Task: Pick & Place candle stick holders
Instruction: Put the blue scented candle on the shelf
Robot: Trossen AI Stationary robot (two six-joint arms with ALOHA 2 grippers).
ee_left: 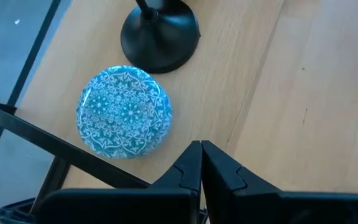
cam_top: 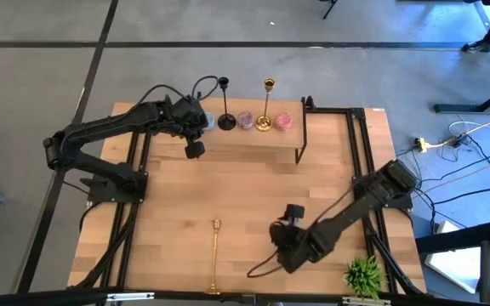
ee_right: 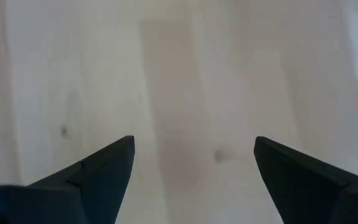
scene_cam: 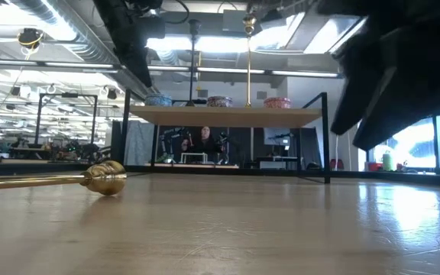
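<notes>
Gold candle stick holder (scene_cam: 101, 179) lies on table (cam_top: 253, 195), unlabelled.

dark jointed arms, seemingly black cables

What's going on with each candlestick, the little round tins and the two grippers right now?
Black candlestick: upright on the shelf.
Gold candlestick: upright on the shelf.
Second gold candlestick: lying flat on the table.
Blue tin: sitting on the shelf beside the black base.
Left gripper: shut, empty.
Right gripper: open, empty.
</notes>
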